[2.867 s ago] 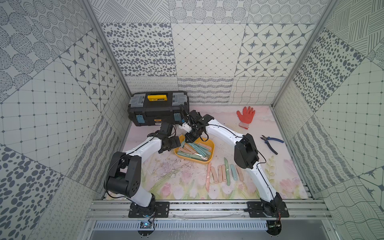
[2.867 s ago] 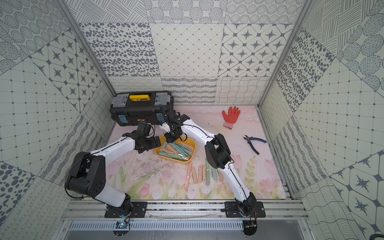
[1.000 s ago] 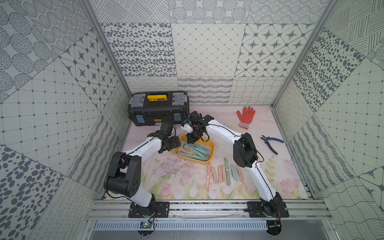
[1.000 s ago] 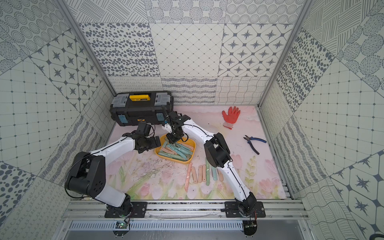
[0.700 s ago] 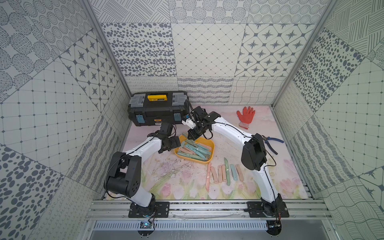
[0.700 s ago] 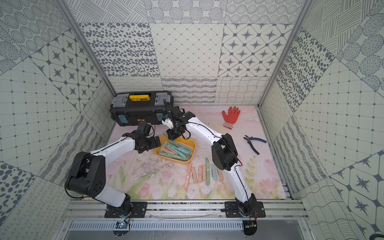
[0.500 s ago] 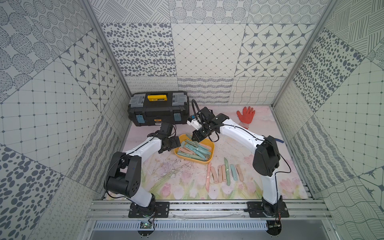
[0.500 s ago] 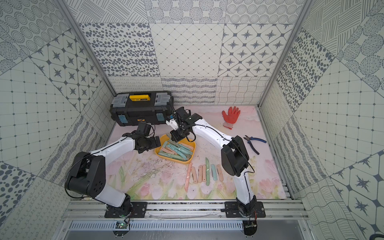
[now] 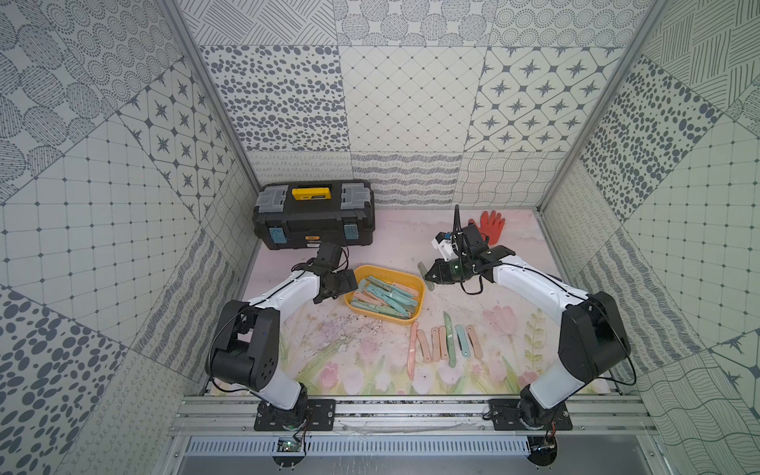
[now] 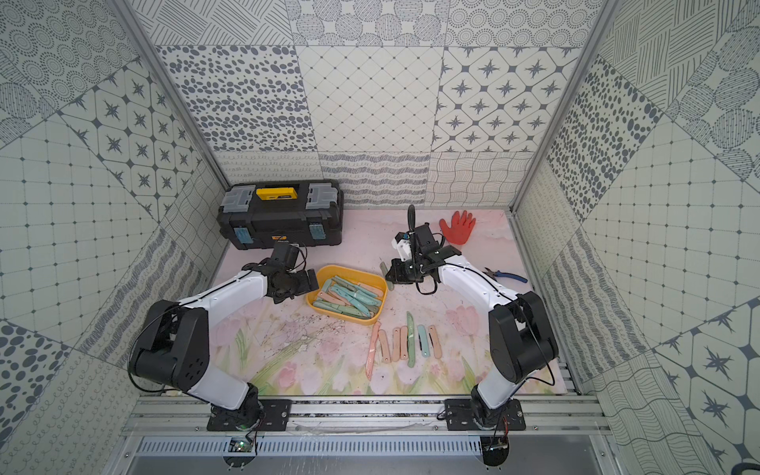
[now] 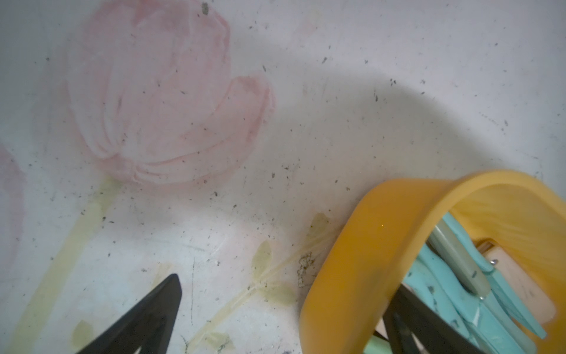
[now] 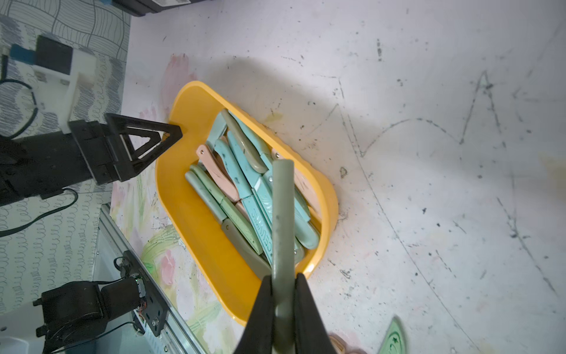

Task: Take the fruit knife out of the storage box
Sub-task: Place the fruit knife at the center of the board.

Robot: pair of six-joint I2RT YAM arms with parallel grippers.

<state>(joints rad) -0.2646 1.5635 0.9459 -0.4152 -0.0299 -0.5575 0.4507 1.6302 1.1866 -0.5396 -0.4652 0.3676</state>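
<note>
The yellow storage box [image 9: 358, 307] [image 10: 325, 271] lies mid-mat with several teal, green and pink fruit knives [image 9: 386, 296] inside. My right gripper [image 9: 429, 279] [image 12: 283, 279] is shut on a grey-green fruit knife [image 12: 283, 199] [image 10: 385, 273], held in the air just past the box's right end. My left gripper [image 9: 347, 281] [image 11: 284, 294] is open and straddles the box's left end wall [image 11: 361, 245], one finger inside and one outside.
A row of several knives [image 9: 442, 343] lies on the mat in front of the box. A black toolbox [image 9: 314, 214] stands at the back left. A red glove [image 9: 491, 224] lies at the back right, and blue-handled pliers [image 10: 503, 274] lie by the right wall.
My right gripper has risen out of the box with the grey-green knife and swung to the right, clear of the box's end. The left arm has stayed put.
</note>
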